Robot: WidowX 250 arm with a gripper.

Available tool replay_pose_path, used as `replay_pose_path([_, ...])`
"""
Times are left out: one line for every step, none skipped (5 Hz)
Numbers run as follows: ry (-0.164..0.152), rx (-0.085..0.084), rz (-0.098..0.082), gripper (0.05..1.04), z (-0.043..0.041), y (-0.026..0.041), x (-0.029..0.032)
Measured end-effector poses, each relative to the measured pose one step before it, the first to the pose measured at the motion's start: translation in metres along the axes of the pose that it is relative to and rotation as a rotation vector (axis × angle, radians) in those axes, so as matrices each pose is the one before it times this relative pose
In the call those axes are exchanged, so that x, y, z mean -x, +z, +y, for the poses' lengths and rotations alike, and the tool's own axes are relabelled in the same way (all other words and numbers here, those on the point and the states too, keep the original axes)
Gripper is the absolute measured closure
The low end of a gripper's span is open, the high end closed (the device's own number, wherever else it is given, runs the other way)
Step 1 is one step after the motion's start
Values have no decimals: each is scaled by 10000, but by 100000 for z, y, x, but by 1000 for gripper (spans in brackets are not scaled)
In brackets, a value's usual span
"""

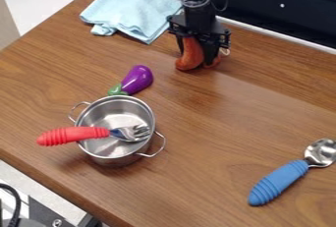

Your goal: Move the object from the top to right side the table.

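So, the reddish-brown curved object (189, 59) is being held by the gripper (197, 60) near the far edge of the wooden bench (197, 182), roughly midway along the part being shown. The fingers are being kept a bit apart by the thing squeezed between them, so it's being gripped rather than hugged by an empty claw. Its lower end is hanging down at fingertip level, and a bit of it is peeking out past the right-hand finger; whether the bench is being touched by it can't be told. Over by the far left corner, a light blue cloth (131, 12) is being left folded and kinda rumpled, partly hidden behind the arm. A purple eggplant (137, 79) is lying between the cloth and a metal pot (115, 159), its green end pointing at the pot and sitting just beside the rim. The pot is standing upright near the front left edge, with a red-handled fork (73, 135) being propped in it, tines inside and handle sticking out over the left rim. Well apart from all that, a blue-handled spoon (279, 183) is lying toward the right side, handle angled to the front and its metal bowl pointing up and right.
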State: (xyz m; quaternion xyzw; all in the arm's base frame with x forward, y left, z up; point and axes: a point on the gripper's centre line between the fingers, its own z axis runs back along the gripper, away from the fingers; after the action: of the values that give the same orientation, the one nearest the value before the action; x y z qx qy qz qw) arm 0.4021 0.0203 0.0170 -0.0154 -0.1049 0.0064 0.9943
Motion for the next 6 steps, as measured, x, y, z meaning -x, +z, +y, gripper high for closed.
replay_pose_path([202, -60, -104, 490, 198, 73, -6])
replay_pose_path([110, 0, 78, 490, -71, 318, 184])
replay_pose_path([15, 240, 200, 490, -1264, 1191, 864])
replay_pose_path([-217, 371, 42, 490, -1983, 1539, 1549])
replay_pose_path([-353, 486, 190, 490, -2354, 184, 1931])
replay_pose_path([-223, 412, 15, 490, -2603, -743, 1435])
